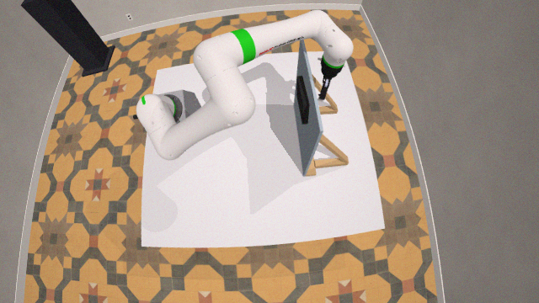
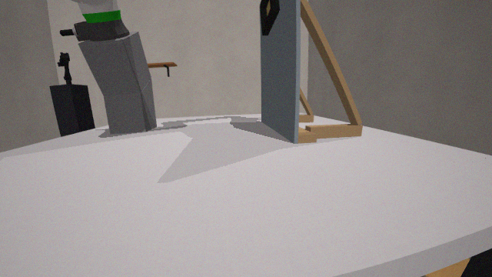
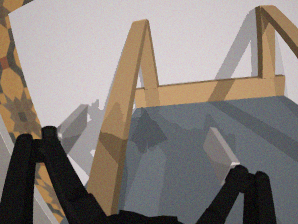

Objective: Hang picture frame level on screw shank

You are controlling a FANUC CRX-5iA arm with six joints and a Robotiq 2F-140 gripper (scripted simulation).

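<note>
A grey-blue wall panel (image 1: 309, 118) stands upright on the white table, also in the exterior view (image 2: 280, 73). A black picture frame (image 1: 302, 100) is against the panel's face that looks toward the robot base; in the exterior view only its lower part (image 2: 269, 15) shows at the top edge. I cannot make out the screw. My gripper (image 1: 322, 96) is on the other side of the panel, by the wooden braces, apart from the frame. In the wrist view its fingers are spread wide with a wooden brace showing between them, over the panel's back (image 3: 200, 163).
Wooden braces (image 1: 333, 157) (image 2: 334, 77) (image 3: 127, 103) prop the panel from behind. The grey robot pedestal (image 2: 123, 85) stands on the table's far side. A black column (image 1: 72, 35) (image 2: 71, 109) stands off the table, and a small wooden shelf (image 2: 161, 65) is on the wall.
</note>
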